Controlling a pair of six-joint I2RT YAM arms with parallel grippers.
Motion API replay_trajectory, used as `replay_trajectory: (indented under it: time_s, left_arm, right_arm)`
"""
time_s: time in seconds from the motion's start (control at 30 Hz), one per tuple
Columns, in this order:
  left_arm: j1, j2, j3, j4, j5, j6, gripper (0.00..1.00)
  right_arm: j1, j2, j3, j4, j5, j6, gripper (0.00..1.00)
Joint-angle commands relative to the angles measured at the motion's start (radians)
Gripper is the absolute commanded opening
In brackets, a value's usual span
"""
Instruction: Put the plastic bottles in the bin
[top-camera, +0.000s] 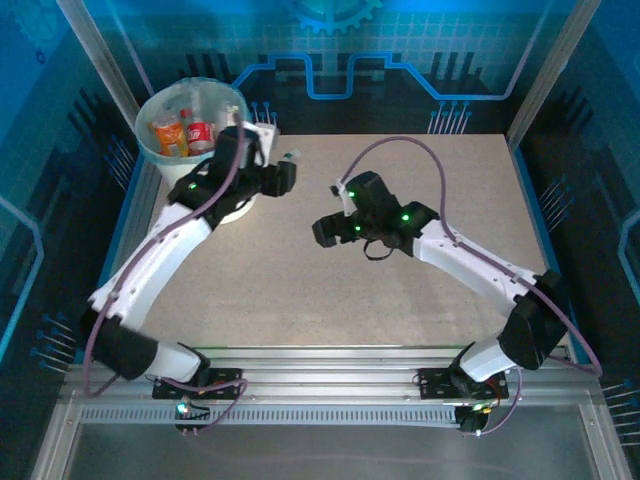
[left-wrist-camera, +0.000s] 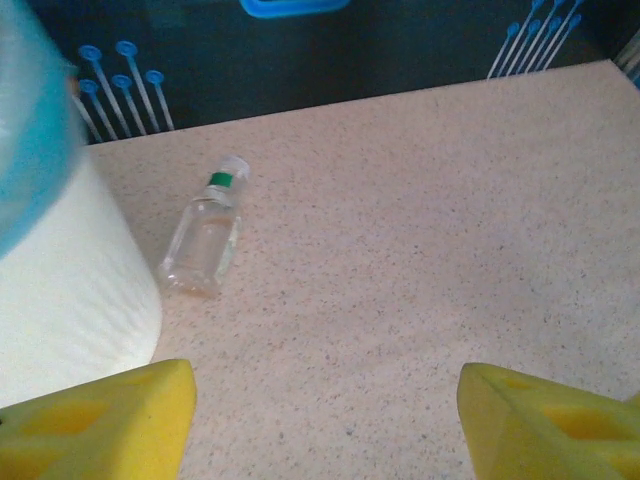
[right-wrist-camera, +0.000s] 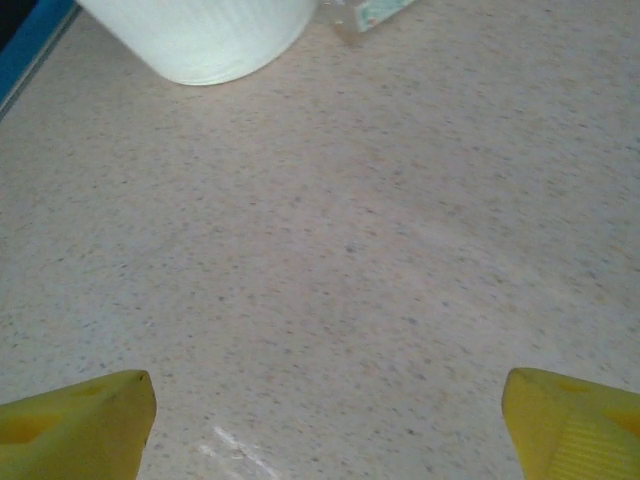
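Note:
A clear plastic bottle (left-wrist-camera: 205, 240) with a green neck band and white cap lies on the table, right beside the bin's white wall (left-wrist-camera: 70, 280). The round white bin (top-camera: 150, 140) with its pale blue-green liner stands at the far left. Inside it I see an orange bottle (top-camera: 170, 136) and a red-labelled bottle (top-camera: 200, 132). My left gripper (left-wrist-camera: 325, 385) hovers open over bare table just short of the lying bottle, nothing between its yellow fingers. My right gripper (right-wrist-camera: 328, 385) is open too, high over mid-table, facing the bin's base (right-wrist-camera: 200, 40) and the end of the bottle (right-wrist-camera: 365, 12).
The speckled beige tabletop (top-camera: 400, 290) spreads wide to the right and front. Blue panel walls and metal frame posts enclose the back and sides. A purple cable (top-camera: 400, 145) loops above the right arm.

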Motion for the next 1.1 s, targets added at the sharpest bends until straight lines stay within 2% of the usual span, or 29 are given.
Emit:
replay_trajectory:
  time_s: [0.0, 0.3, 0.37, 0.47, 0.73, 0.9, 1.07]
  left_arm:
    - [-0.025, 0.157, 0.139, -0.067, -0.055, 0.043, 0.73]
    - [-0.018, 0.711, 0.721, -0.299, -0.114, 0.083, 0.83]
    - [-0.006, 0.838, 0.879, -0.356, -0.138, 0.090, 0.84]
    - [0.033, 0.968, 1.024, -0.382, -0.134, 0.065, 0.85]
    - [0.139, 1.035, 0.971, -0.200, -0.118, -0.051, 0.85]
    - [0.147, 1.079, 0.976, -0.127, -0.150, -0.038, 0.86]
    - [0.165, 1.143, 0.990, -0.131, -0.154, -0.062, 0.86]
  right_arm:
    - [-0.051, -0.064, -0.036, -0.003, -0.032, 0.020, 0.91]
    - [-0.113, -0.099, -0.087, -0.024, -0.080, 0.020, 0.92]
    - [-0.120, -0.094, -0.091, -0.036, -0.100, 0.024, 0.92]
    - [-0.123, -0.092, -0.102, -0.051, -0.118, 0.036, 0.93]
    - [-0.124, -0.092, -0.138, -0.081, -0.133, 0.046, 0.93]
    - [-0.129, -0.050, -0.132, -0.096, -0.142, 0.037, 0.93]
    - [-0.133, -0.001, -0.109, -0.100, -0.162, 0.037, 0.92]
